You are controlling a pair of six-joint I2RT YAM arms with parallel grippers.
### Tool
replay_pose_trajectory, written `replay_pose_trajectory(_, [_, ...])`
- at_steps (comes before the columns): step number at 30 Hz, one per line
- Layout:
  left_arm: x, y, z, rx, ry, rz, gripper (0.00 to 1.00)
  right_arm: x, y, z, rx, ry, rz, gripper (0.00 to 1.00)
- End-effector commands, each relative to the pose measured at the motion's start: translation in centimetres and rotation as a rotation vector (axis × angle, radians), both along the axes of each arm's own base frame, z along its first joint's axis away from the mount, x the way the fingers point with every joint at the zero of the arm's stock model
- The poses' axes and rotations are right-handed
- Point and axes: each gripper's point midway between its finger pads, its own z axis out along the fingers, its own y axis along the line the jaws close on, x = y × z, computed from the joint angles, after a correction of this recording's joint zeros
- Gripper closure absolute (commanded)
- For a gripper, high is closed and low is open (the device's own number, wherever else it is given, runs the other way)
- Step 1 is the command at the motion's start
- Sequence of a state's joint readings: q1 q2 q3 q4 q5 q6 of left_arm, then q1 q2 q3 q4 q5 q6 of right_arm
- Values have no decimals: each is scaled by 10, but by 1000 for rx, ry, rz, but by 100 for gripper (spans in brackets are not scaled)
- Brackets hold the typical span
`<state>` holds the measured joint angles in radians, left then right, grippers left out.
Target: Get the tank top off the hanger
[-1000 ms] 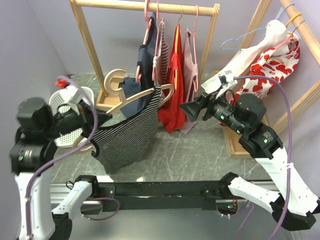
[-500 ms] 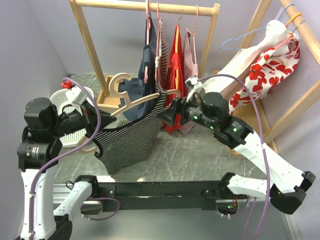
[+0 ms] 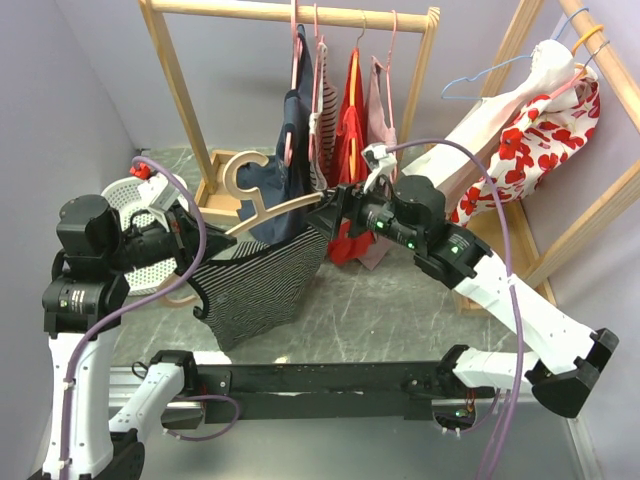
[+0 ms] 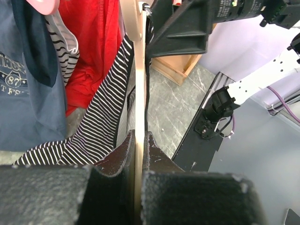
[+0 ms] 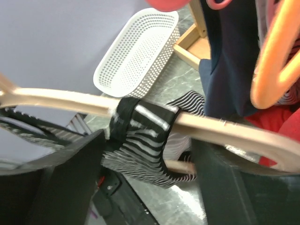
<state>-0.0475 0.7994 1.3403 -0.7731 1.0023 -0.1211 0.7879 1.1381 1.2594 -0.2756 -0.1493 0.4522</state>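
Observation:
A black-and-white striped tank top (image 3: 255, 285) hangs on a wooden hanger (image 3: 265, 210) held in the air in front of the rack. My left gripper (image 3: 195, 245) is shut on the hanger's left arm; in the left wrist view the wood (image 4: 138, 70) runs straight out between the closed jaws (image 4: 138, 140). My right gripper (image 3: 325, 213) is open at the hanger's right end. In the right wrist view the striped strap (image 5: 140, 124) wraps the wooden arm (image 5: 220, 129) and sits between my spread fingers (image 5: 51, 187), which do not touch it.
A wooden clothes rack (image 3: 290, 12) behind carries navy, striped, red and pink garments on hangers. A white perforated basket (image 3: 130, 205) sits at the left. A second leaning rack (image 3: 590, 210) at the right holds white and red floral clothes (image 3: 530, 140).
My right arm has swung left from in front of the red and pink garments to the hanger's right end, its open jaws now around the strap. The left gripper has kept hold and lowered the hanger slightly.

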Motion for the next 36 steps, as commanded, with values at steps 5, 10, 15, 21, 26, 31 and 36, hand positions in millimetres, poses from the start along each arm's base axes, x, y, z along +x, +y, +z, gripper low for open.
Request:
replay_pose_trajectory(5, [-4, -3, 8, -4, -63, -32, 99, 9, 4, 37, 63, -78, -26, 56])
replay_pose_trajectory(10, [13, 7, 3, 21, -51, 72, 99, 16, -15, 32, 36, -81, -130, 97])
replay_pose_trajectory(15, [19, 12, -1, 45, -47, 119, 99, 21, -41, 36, 28, -109, -242, 100])
replay_pose_trajectory(21, [12, 14, 4, 57, -72, 124, 99, 33, -66, 41, 16, -122, -372, 100])
replay_pose_trajectory(26, [7, 19, 10, 67, -101, 158, 99, 47, -89, 29, -18, -72, -497, 100])
replay_pose_trajectory(31, [0, 21, 14, 74, -136, 174, 99, 60, -123, 22, 25, -28, -596, 100])
replay_pose_trajectory(36, [-1, 24, 19, 76, -158, 197, 99, 63, -131, 10, 25, 23, -601, 100])
